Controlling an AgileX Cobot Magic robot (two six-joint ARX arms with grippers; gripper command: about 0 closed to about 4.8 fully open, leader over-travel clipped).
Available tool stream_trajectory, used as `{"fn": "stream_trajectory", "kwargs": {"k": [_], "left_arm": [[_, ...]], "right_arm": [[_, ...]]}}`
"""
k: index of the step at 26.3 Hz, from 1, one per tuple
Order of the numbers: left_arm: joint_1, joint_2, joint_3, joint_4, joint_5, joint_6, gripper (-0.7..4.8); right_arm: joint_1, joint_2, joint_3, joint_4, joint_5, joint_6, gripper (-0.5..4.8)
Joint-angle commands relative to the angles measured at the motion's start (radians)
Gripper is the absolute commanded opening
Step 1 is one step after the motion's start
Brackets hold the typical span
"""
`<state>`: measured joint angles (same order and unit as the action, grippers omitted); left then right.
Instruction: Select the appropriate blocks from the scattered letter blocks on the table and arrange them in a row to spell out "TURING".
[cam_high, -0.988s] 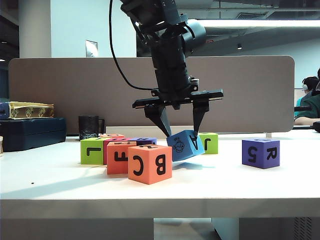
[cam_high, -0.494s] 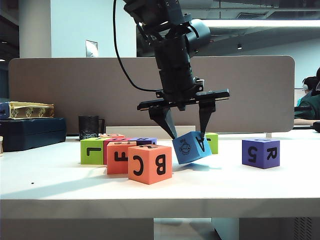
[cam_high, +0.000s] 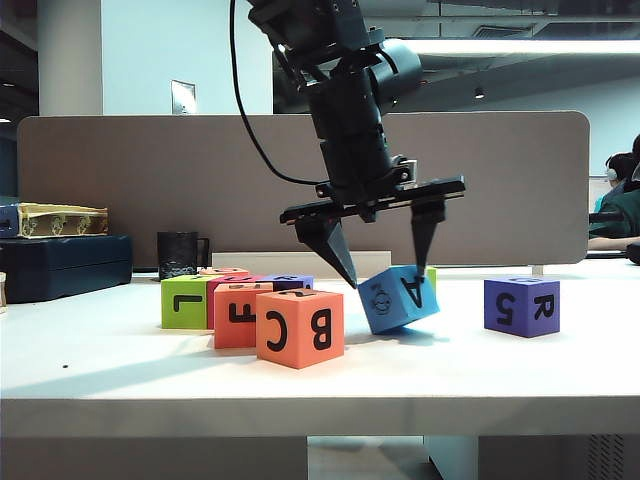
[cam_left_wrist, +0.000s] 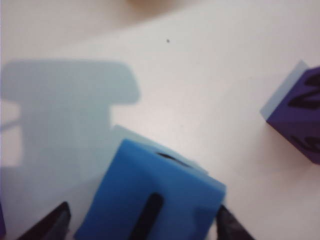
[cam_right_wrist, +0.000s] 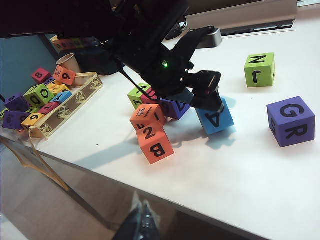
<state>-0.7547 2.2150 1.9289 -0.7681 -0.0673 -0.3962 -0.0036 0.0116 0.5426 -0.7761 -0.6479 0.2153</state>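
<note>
My left gripper (cam_high: 386, 278) points down at mid-table, its jaws open either side of a tilted blue block (cam_high: 398, 298) marked A. In the left wrist view a gap shows between one finger (cam_left_wrist: 50, 225) and that blue block (cam_left_wrist: 155, 195). A purple block (cam_high: 521, 306) marked 5 and R stands to the right. One lime green block (cam_right_wrist: 259, 69) sits behind the blue one, another (cam_high: 184, 301) marked L at the left. My right gripper (cam_right_wrist: 142, 220) is shut, hanging beyond the table's (cam_high: 500, 365) front edge.
Two orange cubes, one marked C B (cam_high: 299, 327) and one marked F (cam_high: 238, 315), crowd the left cluster with a magenta block (cam_high: 212, 298) behind. A black mug (cam_high: 178, 254) and dark case (cam_high: 60, 265) stand at the back left. A tray (cam_right_wrist: 65, 107) of spare blocks lies off to the side.
The left gripper carried the blue block a little to the right and down. Its jaws have spread wider and no longer pinch the block.
</note>
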Motion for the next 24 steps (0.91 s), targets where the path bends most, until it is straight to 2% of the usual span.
{"fn": "stream_trajectory", "kwargs": {"k": [1, 7, 9, 14, 24], "left_arm": [[-0.017, -0.004, 0.003, -0.004, 0.004, 0.062, 3.77], [-0.039, -0.004, 0.003, -0.013, 0.004, 0.138, 3.77], [-0.043, -0.004, 0.003, -0.017, 0.003, 0.139, 3.77], [-0.044, -0.003, 0.003, -0.022, 0.004, 0.222, 3.77], [-0.043, 0.018, 0.003, -0.016, 0.002, 0.255, 3.72]], "right_arm": [[0.0, -0.011, 0.004, 0.01, 0.0, -0.003, -0.01], [0.0, -0.011, 0.004, 0.011, 0.002, -0.003, -0.01], [0.0, -0.011, 0.004, 0.01, 0.002, -0.003, -0.01], [0.0, -0.011, 0.004, 0.011, 0.002, -0.003, -0.01], [0.0, -0.011, 0.004, 0.011, 0.002, -0.003, -0.01]]}}
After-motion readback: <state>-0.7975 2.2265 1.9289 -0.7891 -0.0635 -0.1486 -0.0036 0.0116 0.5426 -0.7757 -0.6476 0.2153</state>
